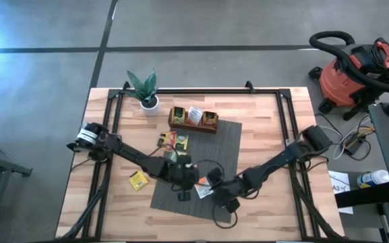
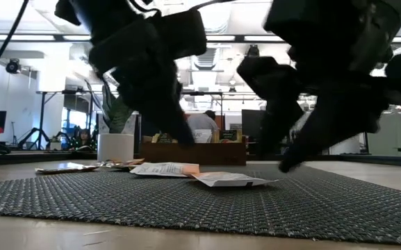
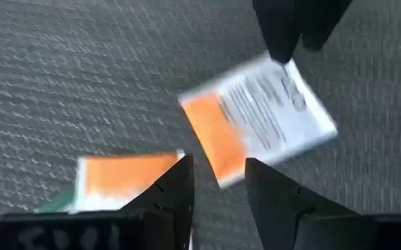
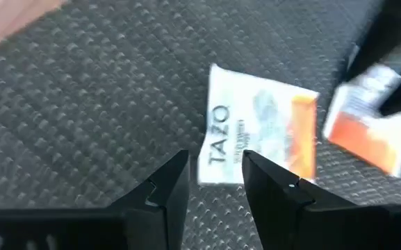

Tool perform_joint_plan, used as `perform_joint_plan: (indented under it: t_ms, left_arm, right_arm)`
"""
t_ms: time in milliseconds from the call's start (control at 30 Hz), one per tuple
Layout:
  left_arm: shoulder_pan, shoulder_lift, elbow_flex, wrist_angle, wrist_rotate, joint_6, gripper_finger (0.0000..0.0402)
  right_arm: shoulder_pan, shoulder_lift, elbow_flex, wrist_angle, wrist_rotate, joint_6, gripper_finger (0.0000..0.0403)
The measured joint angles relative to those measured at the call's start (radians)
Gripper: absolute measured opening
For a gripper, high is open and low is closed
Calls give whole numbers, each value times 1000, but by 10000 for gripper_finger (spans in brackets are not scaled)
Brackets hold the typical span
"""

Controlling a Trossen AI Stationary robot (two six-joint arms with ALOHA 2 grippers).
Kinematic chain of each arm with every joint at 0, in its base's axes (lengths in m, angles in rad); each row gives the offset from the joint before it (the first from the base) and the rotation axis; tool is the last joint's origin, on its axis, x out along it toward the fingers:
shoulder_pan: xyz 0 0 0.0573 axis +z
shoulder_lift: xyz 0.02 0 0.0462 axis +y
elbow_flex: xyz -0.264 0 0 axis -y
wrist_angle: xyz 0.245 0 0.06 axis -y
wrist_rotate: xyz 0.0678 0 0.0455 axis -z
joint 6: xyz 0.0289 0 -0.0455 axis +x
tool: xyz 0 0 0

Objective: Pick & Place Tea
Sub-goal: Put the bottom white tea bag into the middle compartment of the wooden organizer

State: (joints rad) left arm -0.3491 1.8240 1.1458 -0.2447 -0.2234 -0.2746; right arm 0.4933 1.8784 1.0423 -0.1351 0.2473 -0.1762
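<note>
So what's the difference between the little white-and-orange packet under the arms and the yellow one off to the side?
The white-and-orange sachet lies on the grey mat; the yellow sachet lies on the bare wooden table, off the mat. The white-and-orange sachet sits between the left end effector and right end effector, both open; the yellow sachet lies apart from both. Both are small, flat and square.

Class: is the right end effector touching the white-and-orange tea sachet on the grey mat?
Apart. Right wrist view: open end effector hovers above the sachet.
</note>
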Motion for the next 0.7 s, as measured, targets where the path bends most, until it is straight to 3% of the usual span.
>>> perform_joint_plan:
  t_ms: [500, 700]
  left_arm:
    - [-27, 27, -24, 68, 48, 3, 123]
    - [-33, 44, -36, 107, 102, -4, 123]
  right_arm:
    - [33, 155, 166, -51, 99, 73, 132]
    - [33, 176, 176, -76, 247, 120, 132]
